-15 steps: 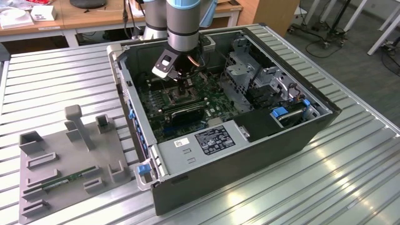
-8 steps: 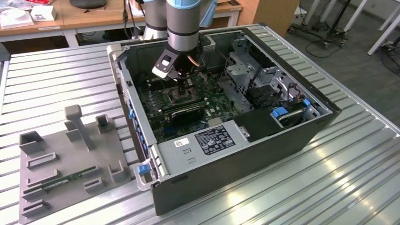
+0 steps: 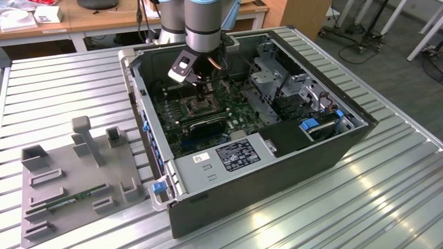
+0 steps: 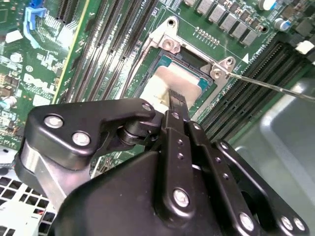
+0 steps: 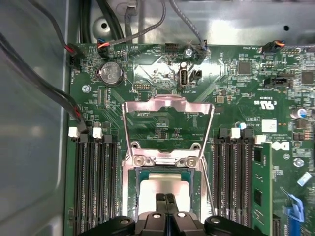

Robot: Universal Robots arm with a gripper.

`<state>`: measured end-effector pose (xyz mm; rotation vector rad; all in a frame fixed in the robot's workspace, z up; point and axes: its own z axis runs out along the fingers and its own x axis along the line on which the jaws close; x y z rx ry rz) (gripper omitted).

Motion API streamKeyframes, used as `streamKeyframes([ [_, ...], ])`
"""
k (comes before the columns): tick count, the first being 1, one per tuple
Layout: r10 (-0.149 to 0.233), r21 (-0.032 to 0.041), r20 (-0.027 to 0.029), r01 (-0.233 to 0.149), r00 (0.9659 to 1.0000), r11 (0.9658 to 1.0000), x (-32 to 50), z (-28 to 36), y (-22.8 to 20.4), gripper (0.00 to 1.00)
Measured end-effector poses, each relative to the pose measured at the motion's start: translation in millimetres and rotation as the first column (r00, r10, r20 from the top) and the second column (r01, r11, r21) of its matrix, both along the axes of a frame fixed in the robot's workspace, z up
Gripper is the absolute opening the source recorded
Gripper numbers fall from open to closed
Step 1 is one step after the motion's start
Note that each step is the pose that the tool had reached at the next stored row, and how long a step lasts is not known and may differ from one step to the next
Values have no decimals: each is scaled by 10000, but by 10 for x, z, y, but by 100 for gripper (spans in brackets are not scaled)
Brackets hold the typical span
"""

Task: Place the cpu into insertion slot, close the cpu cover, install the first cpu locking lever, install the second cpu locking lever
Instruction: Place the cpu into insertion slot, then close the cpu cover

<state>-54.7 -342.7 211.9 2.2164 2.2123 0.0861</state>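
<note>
A: gripper (image 3: 201, 97) state?
B: clenched. fingers (image 5: 161, 201) pressed together, nothing between them, tips at the cpu (image 5: 165, 183) face.
A: where's the cpu?
B: lying flat in the slot (image 3: 201, 110), upper centre of the exterior view, inside the case (image 3: 332, 150). cover (image 5: 167, 102) is open, lying back against the board (image 5: 236, 98) beside the slot.

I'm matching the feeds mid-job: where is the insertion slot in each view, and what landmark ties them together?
Exterior view: the insertion slot is on the green board inside the case, directly under the tool.
Second wrist view: the insertion slot is just beyond the tool, with the cpu in it.
First wrist view: the insertion slot lies between the tool and the open cpu cover.
Shared landmark: the tool.
</note>
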Motion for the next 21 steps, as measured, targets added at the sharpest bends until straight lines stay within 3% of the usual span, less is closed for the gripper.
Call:
streamKeyframes([
  [13,0,0,0,0,10000,10000,0,245,0,11],
  [21,0,0,0,0,10000,10000,0,298,0,11],
])
